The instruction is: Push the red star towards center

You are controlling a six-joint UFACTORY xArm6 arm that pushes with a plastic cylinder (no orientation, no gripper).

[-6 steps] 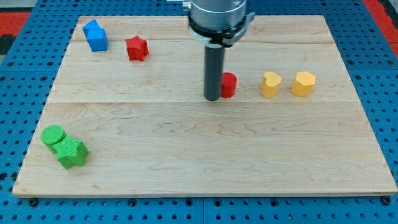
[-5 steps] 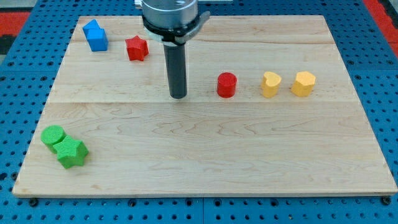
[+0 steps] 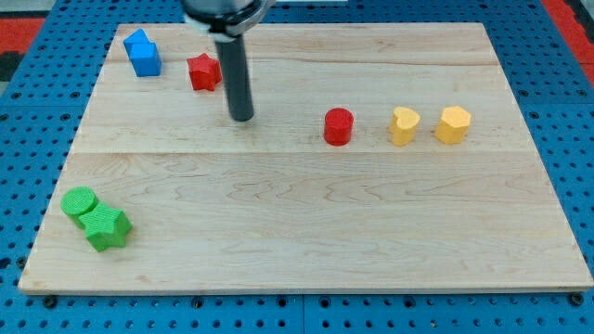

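The red star [image 3: 202, 71] lies near the view's top left of the wooden board [image 3: 306, 241]. My tip [image 3: 241, 118] rests on the board just right of and below the star, a short gap apart from it. The rod rises from the tip to the view's top edge, and its upper part passes close by the star's right side. A red cylinder [image 3: 339, 126] stands to the tip's right, near the board's middle.
A blue block [image 3: 143, 53] sits at the top left, left of the star. Two yellow blocks [image 3: 404, 125] [image 3: 453, 124] stand right of the red cylinder. A green cylinder [image 3: 80, 202] and a green star [image 3: 106, 228] touch at the bottom left.
My tip has slid left and slightly up, from beside the red cylinder to just below and right of the red star. No block has moved.
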